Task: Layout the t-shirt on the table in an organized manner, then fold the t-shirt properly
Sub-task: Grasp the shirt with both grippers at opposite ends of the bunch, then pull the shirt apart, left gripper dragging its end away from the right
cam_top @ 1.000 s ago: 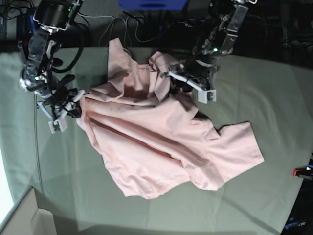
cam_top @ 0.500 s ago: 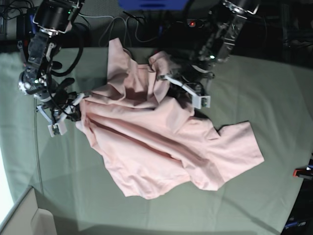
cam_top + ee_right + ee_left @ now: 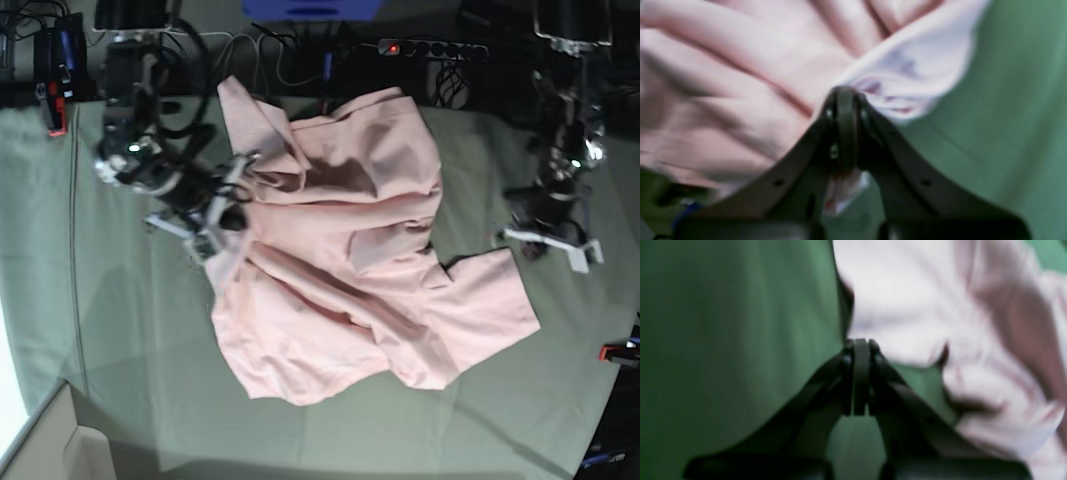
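T-shirt (image 3: 340, 260): crumpled pink heap mid-table (image 3: 150, 400), one sleeve spread toward the right.
Right gripper (image 3: 843, 95): jaws pressed together — pinching a fold of the shirt's left edge.
Left gripper (image 3: 860, 346): jaws pressed together, nothing between them — over bare cloth, right of the shirt.

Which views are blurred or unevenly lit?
Left wrist: t-shirt and table cloth smeared soft. Right wrist: soft throughout, fabric folds blurred. Base: sharpest, though a bright glare strip washes out the lower left edge.
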`<move>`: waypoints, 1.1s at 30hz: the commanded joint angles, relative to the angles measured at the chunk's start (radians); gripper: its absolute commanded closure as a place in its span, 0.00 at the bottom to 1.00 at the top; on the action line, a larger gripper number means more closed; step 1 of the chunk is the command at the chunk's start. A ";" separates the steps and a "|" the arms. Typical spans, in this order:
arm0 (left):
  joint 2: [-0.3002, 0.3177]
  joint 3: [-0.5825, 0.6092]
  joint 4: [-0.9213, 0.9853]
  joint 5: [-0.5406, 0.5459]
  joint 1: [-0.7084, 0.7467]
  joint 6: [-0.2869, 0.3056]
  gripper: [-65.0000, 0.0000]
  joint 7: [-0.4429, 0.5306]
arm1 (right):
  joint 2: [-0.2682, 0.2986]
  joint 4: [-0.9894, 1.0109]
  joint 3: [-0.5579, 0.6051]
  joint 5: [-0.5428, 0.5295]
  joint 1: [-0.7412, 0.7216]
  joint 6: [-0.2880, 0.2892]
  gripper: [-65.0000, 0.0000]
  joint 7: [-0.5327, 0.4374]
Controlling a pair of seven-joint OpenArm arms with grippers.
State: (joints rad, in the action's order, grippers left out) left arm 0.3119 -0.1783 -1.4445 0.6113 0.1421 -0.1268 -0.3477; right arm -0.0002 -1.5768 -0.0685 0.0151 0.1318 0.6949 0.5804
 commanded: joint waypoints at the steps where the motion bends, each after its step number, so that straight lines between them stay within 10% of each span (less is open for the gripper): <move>1: 0.019 -0.022 -0.031 0.002 -0.011 0.008 0.99 0.020 | 0.001 -0.027 0.019 -0.016 -0.011 0.003 0.93 -0.021; 7: -0.035 -0.065 -0.155 0.002 0.020 0.013 0.92 -0.167 | 0.010 -0.024 0.045 -0.016 -0.051 0.003 0.60 0.043; 12: -0.184 -0.146 -0.209 0.002 0.050 0.016 0.64 -0.394 | 0.044 -0.024 0.043 -0.019 -0.087 0.003 0.38 0.072; 20: -0.274 -0.158 -0.284 0.000 0.181 0.017 0.42 -0.468 | 0.056 -0.024 0.016 -0.017 -0.105 0.003 0.36 0.074; 33: -0.274 0.032 -0.106 -0.008 0.146 0.017 0.56 -0.463 | 0.052 -0.024 0.016 -0.017 -0.100 0.003 0.36 0.074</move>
State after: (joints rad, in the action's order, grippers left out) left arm 0.0338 -0.1474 -1.5406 0.5957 0.2790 -0.1108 -0.8013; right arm 0.0502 -1.5841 -0.0521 0.0143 0.0452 0.6949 0.6743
